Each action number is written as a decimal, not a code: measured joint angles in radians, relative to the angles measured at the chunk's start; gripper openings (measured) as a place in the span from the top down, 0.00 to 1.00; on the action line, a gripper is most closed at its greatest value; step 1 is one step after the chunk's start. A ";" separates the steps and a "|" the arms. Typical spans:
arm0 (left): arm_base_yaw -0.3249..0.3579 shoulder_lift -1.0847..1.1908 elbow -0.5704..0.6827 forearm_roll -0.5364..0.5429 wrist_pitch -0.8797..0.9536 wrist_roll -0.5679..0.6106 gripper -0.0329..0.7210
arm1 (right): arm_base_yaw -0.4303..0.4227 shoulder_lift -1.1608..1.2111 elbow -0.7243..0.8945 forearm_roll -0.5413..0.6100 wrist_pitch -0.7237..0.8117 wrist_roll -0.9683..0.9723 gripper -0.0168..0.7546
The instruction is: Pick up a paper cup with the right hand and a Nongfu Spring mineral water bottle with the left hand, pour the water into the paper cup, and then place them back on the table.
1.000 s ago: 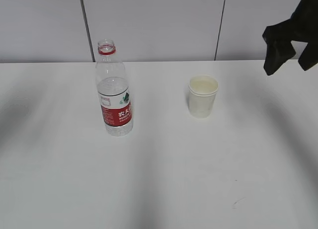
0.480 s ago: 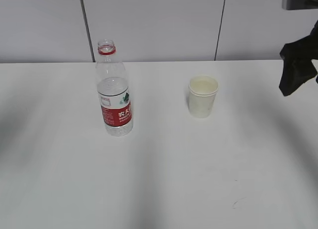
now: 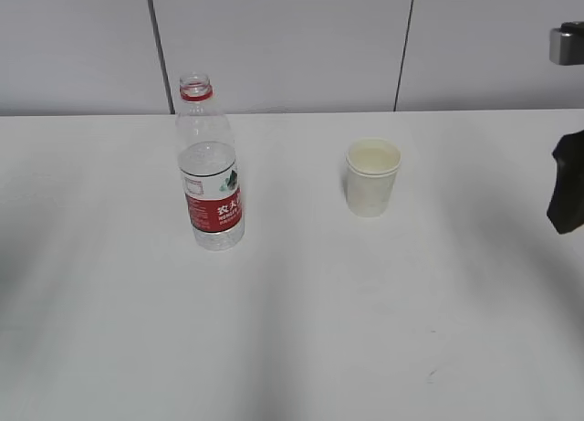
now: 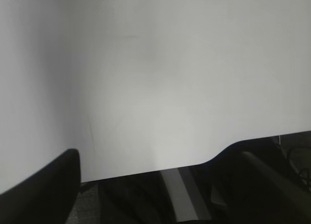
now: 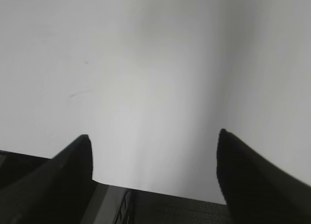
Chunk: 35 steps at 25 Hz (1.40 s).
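Note:
The Nongfu Spring mineral water bottle (image 3: 209, 168) stands upright and capless on the white table (image 3: 301, 330), left of centre. The paper cup (image 3: 372, 176) stands upright to its right, apart from it. My right hand (image 3: 566, 194) shows only as a black shape at the right edge, well right of the cup and touching nothing. In the right wrist view its fingers are spread wide (image 5: 153, 135) over bare table, empty. My left hand does not show in the exterior view. In the left wrist view its fingers are apart (image 4: 155, 156) over the table's edge, empty. Neither wrist view shows bottle or cup.
A grey panelled wall (image 3: 292, 37) runs behind the table. A grey-silver block (image 3: 568, 45) of the right arm sits at the upper right edge. Both wrist views show the table's near edge (image 4: 146, 168) with dark floor below. Faint scuff marks (image 3: 436, 373) lie at the front right.
My right hand has moved down and to the right, away from the cup, until it is mostly out of the exterior view. Bottle and cup have not moved.

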State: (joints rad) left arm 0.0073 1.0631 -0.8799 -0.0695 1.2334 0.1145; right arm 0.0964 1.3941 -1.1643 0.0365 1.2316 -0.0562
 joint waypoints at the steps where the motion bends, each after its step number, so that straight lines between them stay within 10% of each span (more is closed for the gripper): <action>1: 0.000 -0.024 0.016 0.000 0.001 0.000 0.18 | 0.000 -0.023 0.023 0.000 0.000 0.000 0.22; 35: 0.000 -0.930 0.344 -0.009 -0.105 0.000 0.23 | 0.000 -1.006 0.665 0.000 -0.111 -0.002 0.22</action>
State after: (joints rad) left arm 0.0073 0.1331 -0.5355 -0.0780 1.1284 0.1147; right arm 0.0964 0.3880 -0.4995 0.0365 1.1209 -0.0582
